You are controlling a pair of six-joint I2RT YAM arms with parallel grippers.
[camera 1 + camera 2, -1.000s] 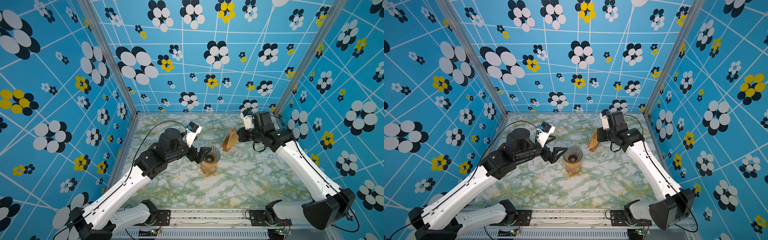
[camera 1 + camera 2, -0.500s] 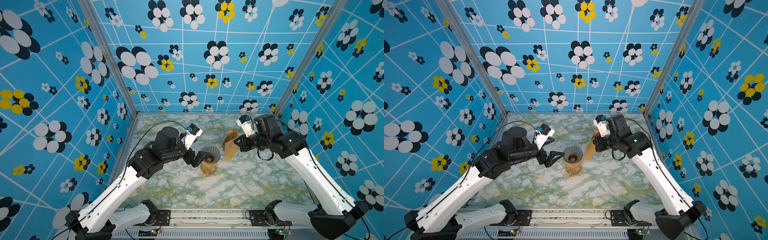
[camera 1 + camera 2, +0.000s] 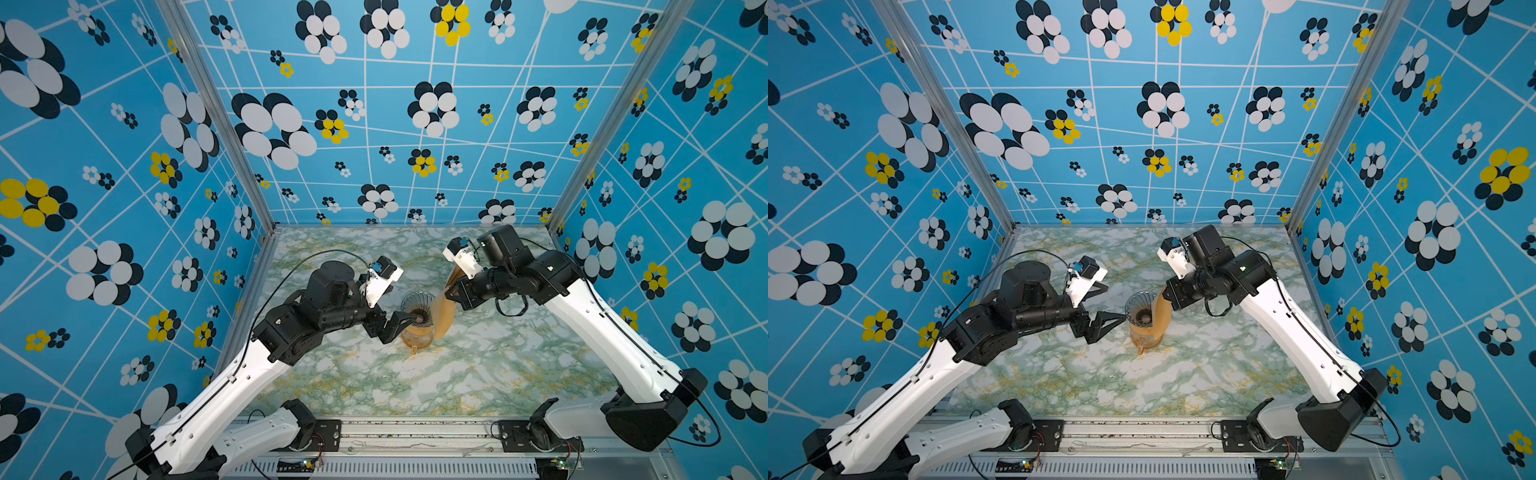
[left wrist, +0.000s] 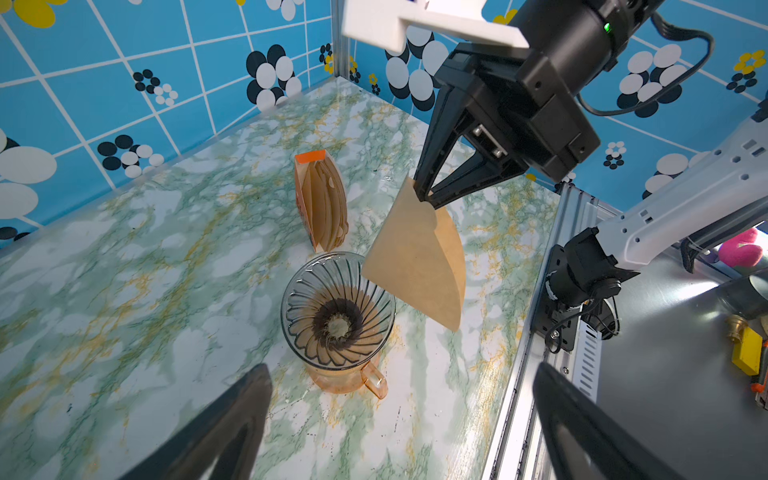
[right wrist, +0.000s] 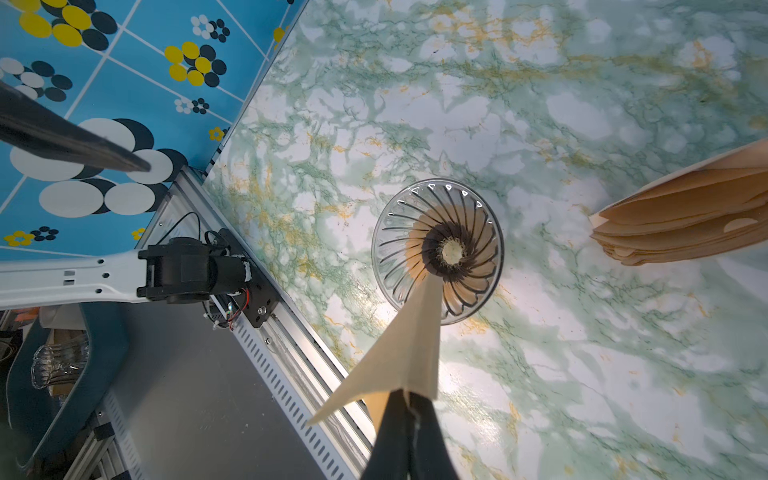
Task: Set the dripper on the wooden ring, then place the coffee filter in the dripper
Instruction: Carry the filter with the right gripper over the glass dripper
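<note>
On your marble table (image 3: 498, 374), your left gripper (image 3: 1106, 328) stands wide open and empty just left of the dripper (image 4: 336, 311), which sits on the amber carafe (image 4: 345, 380) mid-table. Your right gripper (image 4: 419, 195) pinches the coffee filter (image 4: 419, 266) by its top corner. The filter hangs at the dripper's right rim, not yet inside.

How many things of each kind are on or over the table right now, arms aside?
coffee filter, single, pinched in the right gripper: 1
stack of filters, standing upright: 1
dripper, clear glass: 1
carafe, amber, under the dripper: 1
Total: 4
</note>
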